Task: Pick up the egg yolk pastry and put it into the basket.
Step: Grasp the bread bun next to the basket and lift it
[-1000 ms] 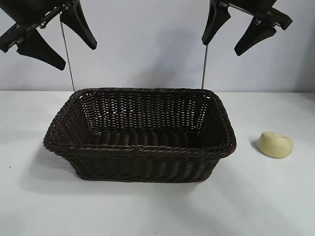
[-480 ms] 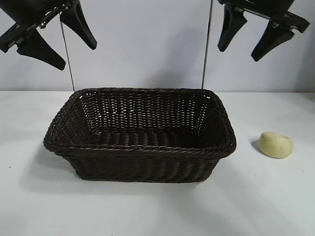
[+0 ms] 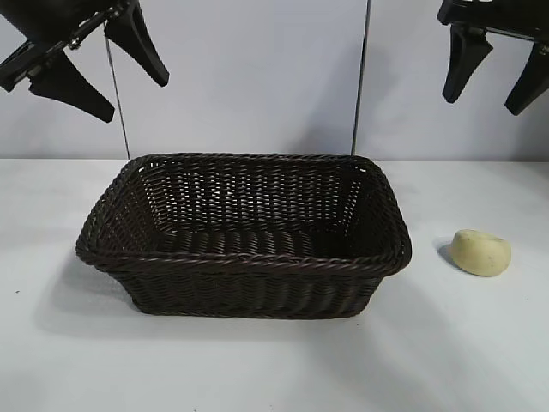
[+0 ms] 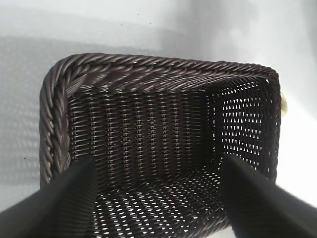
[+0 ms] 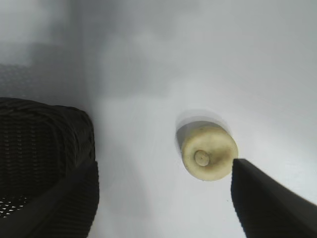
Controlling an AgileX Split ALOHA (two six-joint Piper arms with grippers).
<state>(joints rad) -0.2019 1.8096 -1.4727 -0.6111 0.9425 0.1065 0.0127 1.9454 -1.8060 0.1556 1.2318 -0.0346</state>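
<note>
**Right arm high over the pastry, nothing grabbed yet**

I'm looking at the egg yolk pastry (image 3: 481, 252) sitting alone on the white table (image 3: 274, 360), just off the right end of the basket (image 3: 244, 257), near it but not touching. From my right wrist camera it sits between the two dark finger tips, rounded end with a little button facing the lens. The right gripper (image 3: 497, 73) hangs high up, roughly above the pastry, fingers spread wide and holding nothing. The left gripper (image 3: 94, 64) is parked high over the basket's left end, fingers also spread, staring down into bare wicker.

My read on the pastry: light, soft, crumbly, with a matte skin that shouldn't slip. It looks like something a hard squeeze would dent or crack. I'd come straight down and take it across its widest middle, fingers on the two rounded flanks, closing only until it holds. A low grip near the table risks scraping and rolling it.
</note>
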